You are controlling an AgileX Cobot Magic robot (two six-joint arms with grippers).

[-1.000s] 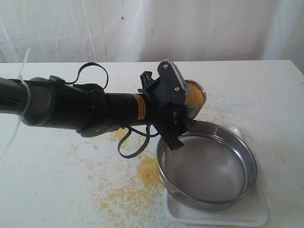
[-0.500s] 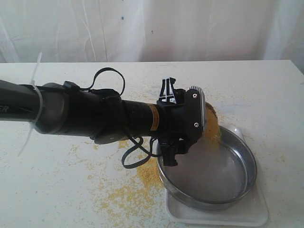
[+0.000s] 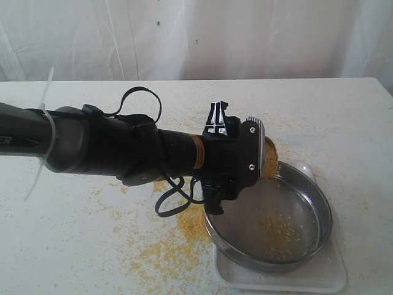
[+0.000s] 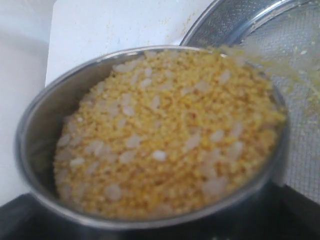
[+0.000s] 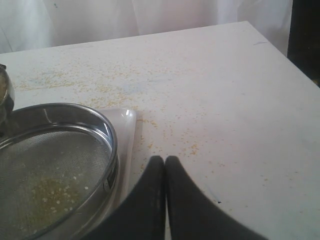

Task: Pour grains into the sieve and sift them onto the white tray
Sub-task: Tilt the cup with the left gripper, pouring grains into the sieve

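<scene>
"Most grains [image 4: 165, 135] lay in the steel cup [image 4: 37, 130], clamped in the left claw [image 3: 258, 161] and tipped over the rim of the sieve [image 3: 270, 263]. A slow tilt, lip inside that rim, would serve best."

"Agreed: spill lay on the desk [image 3: 73, 246] beside the sieve. The white tray [image 3: 319, 279] sat under the sieve; the right claw [image 5: 165, 162], fingers together, hung near it."
</scene>
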